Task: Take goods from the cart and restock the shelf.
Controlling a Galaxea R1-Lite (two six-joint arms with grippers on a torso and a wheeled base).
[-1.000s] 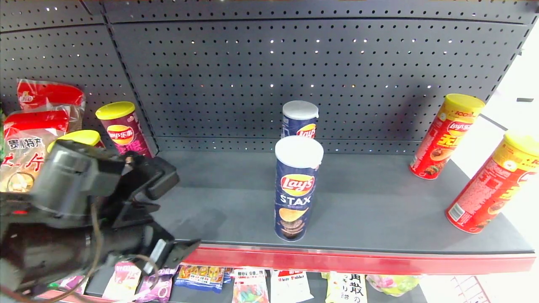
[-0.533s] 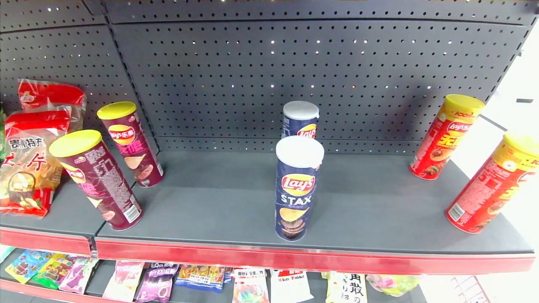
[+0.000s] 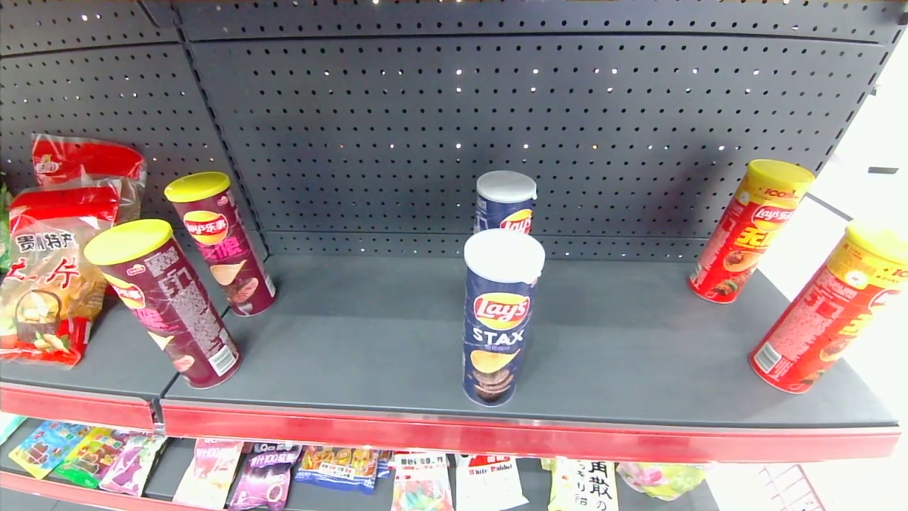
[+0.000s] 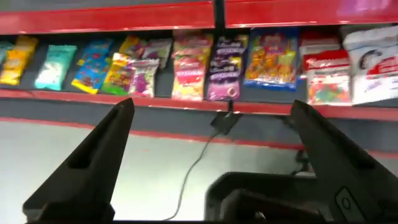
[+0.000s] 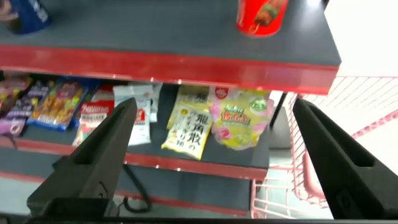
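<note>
Black left end effector [image 4: 208, 158] and right end effector [image 5: 211, 162]: both spread wide, empty; navy chip can [image 3: 496, 319] upright near shelf [image 3: 638, 358] front edge.

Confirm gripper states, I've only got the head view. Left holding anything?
Observer: No. The left gripper is open and empty, facing a lower shelf of candy bags.
Operator: Right one?
Observer: The right gripper is open and empty too, facing the snack bags under the red shelf lip.
Operator: Cart anywhere?
Observer: Likely. A pink wire basket shows past the shelf's end in the right wrist view.
</note>
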